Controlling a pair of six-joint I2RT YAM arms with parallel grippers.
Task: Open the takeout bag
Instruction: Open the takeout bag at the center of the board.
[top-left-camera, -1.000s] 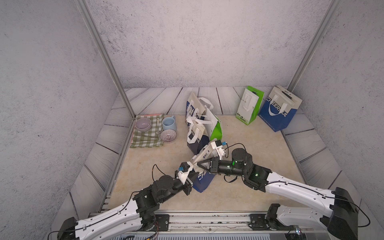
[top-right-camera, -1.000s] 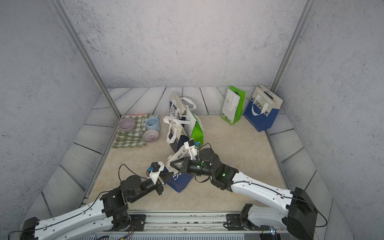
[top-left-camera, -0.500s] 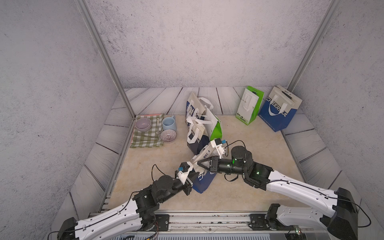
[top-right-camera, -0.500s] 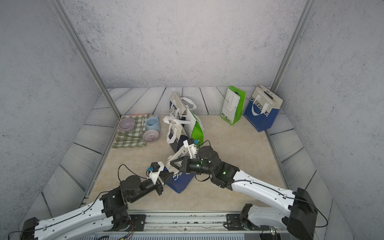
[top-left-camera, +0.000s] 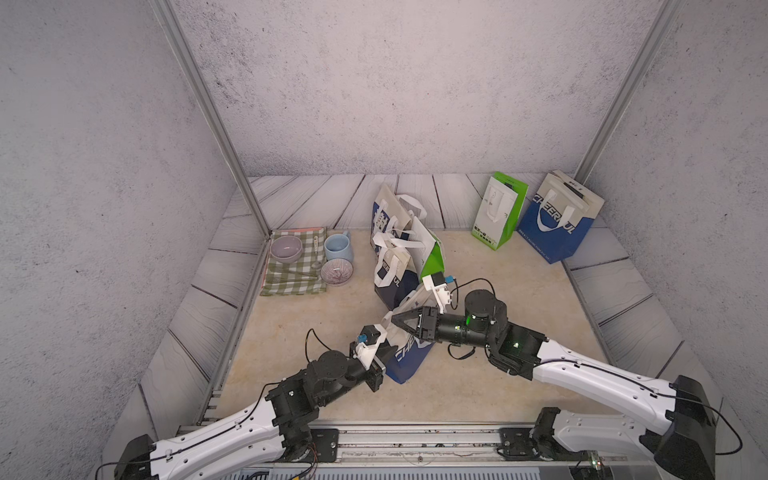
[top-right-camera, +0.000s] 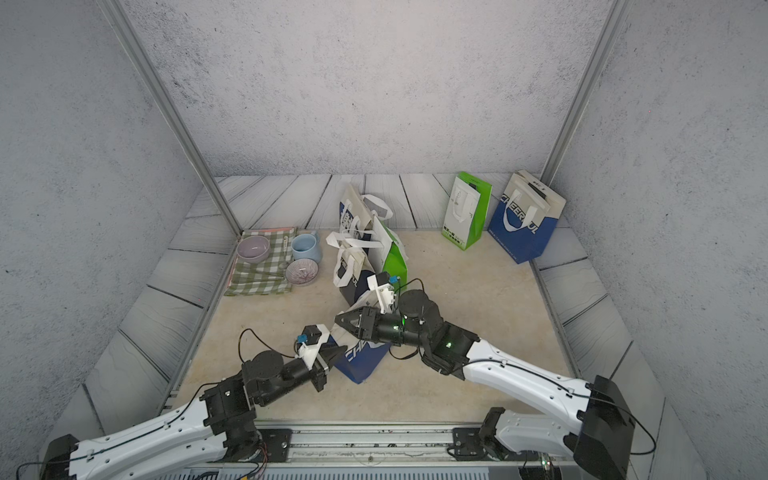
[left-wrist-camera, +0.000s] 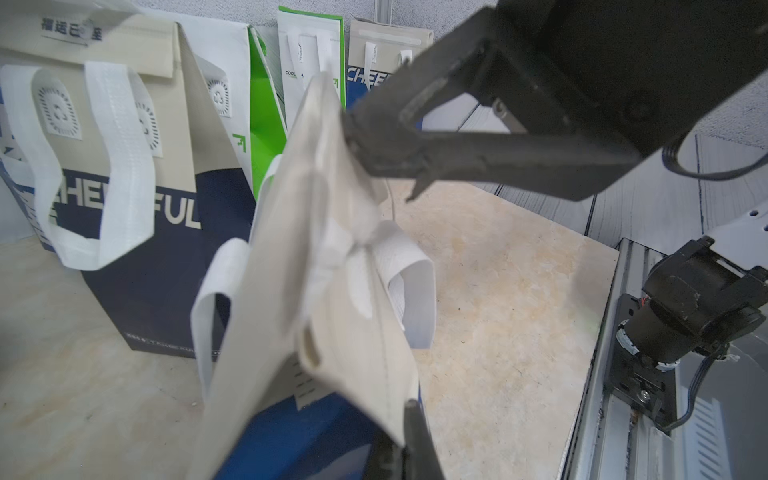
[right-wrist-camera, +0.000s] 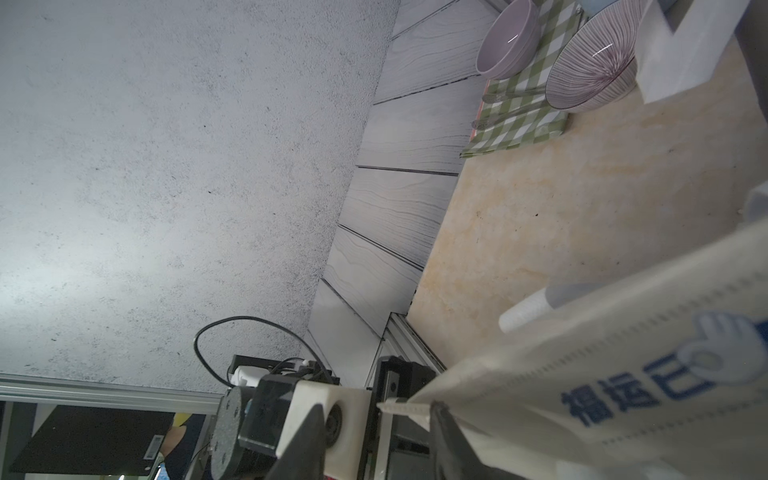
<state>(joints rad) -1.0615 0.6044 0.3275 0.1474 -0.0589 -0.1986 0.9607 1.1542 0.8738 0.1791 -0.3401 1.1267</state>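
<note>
Nearest us, our left gripper (top-left-camera: 387, 352) is clamped shut on the beige rim of the takeout bag (top-left-camera: 409, 360), which leans on the table (top-left-camera: 498, 386). Just beyond, our right gripper (top-left-camera: 395, 321) straddles that rim, jaws parted. Other bags (top-left-camera: 552, 220) stand behind.

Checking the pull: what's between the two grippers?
The beige top of the blue takeout bag spans between the left gripper and the right gripper, clearest in the left wrist view.
</note>
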